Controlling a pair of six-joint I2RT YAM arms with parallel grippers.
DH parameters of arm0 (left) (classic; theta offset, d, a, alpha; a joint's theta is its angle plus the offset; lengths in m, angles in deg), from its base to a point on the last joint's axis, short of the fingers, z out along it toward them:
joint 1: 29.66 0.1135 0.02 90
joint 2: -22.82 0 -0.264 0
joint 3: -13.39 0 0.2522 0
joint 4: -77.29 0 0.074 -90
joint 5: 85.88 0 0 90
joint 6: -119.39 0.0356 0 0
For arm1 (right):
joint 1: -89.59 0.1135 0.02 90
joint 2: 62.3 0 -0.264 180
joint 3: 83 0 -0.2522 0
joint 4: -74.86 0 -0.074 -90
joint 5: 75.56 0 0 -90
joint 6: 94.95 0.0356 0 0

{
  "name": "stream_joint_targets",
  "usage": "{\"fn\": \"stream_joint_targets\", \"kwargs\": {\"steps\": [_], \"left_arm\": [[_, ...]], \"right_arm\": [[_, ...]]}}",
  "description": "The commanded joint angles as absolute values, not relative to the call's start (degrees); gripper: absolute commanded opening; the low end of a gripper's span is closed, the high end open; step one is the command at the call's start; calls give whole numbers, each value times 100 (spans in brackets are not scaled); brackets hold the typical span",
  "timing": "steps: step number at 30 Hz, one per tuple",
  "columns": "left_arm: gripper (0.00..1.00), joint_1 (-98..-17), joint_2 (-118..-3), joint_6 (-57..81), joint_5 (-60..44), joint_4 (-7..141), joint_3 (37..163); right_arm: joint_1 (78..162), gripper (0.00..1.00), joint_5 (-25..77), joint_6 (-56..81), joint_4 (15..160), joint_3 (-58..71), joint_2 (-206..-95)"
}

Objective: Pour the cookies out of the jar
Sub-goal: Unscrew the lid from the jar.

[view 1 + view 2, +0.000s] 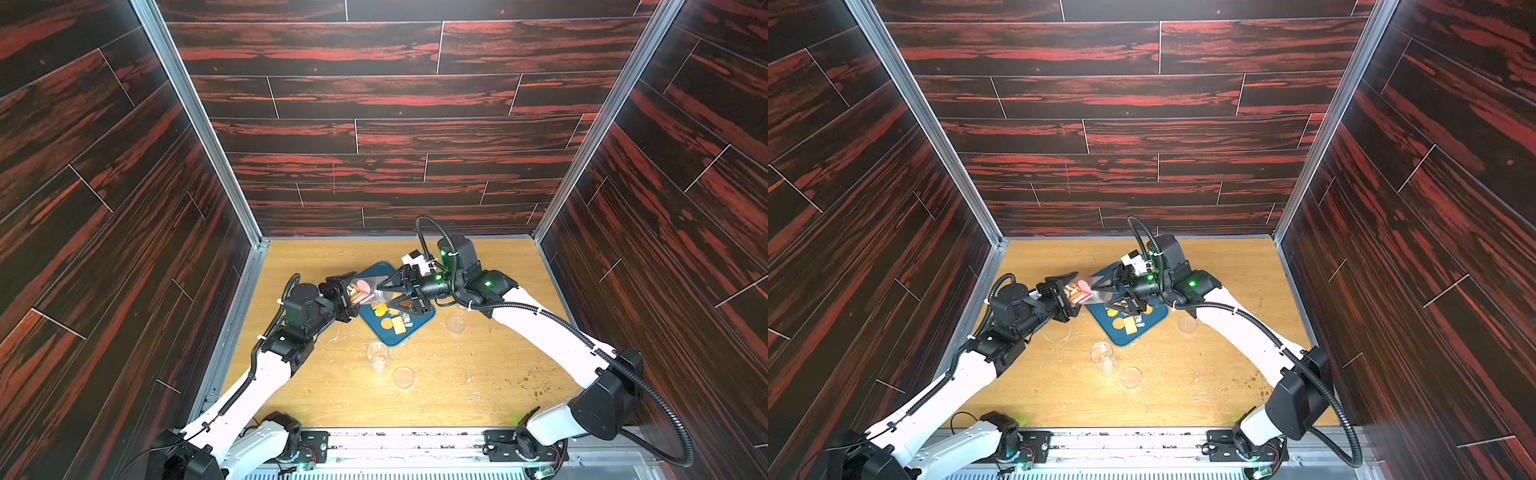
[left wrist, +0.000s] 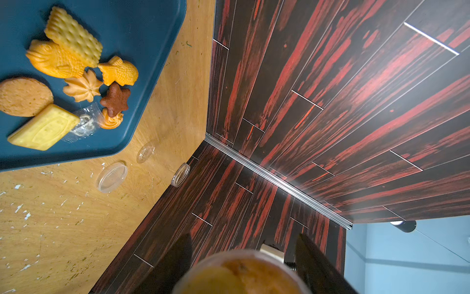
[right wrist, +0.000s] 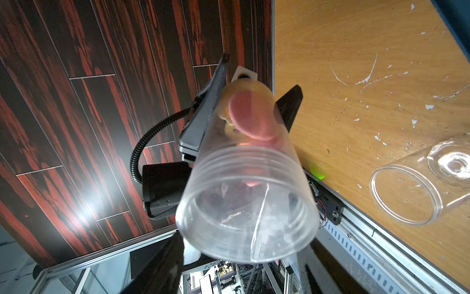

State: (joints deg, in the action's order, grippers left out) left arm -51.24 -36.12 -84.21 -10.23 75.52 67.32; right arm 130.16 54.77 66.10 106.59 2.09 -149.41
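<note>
Jar (image 1: 371, 295) sideways, mouth twd right hand (image 1: 383, 296)

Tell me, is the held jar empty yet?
Not empty: the jar holds pink and tan cookies at its closed end, by the left gripper; its mouth half is bare. Others lie on the tray.

In the left wrist view you get the jar (image 2: 241, 275) only as a blurred base cut by the frame edge; the tray (image 2: 142, 38) and a round cookie (image 2: 23, 96) also run out of frame. In both top views the right gripper (image 1: 384, 296) hides the jar's mouth and part of the tray, and the cookies (image 1: 392, 322) there are too small to sort. In the right wrist view a second jar (image 3: 432, 178) is cropped, and you cannot tell whether the fingers (image 3: 162, 264) touch the jar.
</note>
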Motion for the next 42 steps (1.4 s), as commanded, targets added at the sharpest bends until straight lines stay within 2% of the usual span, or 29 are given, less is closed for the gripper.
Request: {"fn": "stream_joint_targets", "kwargs": {"steps": [1,4,8,10,30,38,42], "left_arm": [[60,-5101,-3419,-8428,-993,7612,6715],[60,-5101,-3383,-8418,-978,7584,6695],[60,-5102,-3357,-8371,-1012,7516,6722],[60,-5101,-3344,-8312,-1028,7448,6749],[60,-5102,-3237,-7933,-1089,6971,6969],[60,-5102,-3203,-7819,-1085,6819,7066],[60,-5102,-3216,-7760,-1126,6768,7130]], "right_arm": [[13055,70,5502,6636,10563,174,-15015],[13058,72,5498,6633,10538,180,-15019],[13060,84,5448,6615,10575,138,-15043],[13054,86,5425,6601,10628,113,-15063],[13051,82,5439,6540,10672,9,-15238],[13047,74,5489,6557,10611,55,-15240],[13041,76,5501,6595,10562,136,-15206]]}}
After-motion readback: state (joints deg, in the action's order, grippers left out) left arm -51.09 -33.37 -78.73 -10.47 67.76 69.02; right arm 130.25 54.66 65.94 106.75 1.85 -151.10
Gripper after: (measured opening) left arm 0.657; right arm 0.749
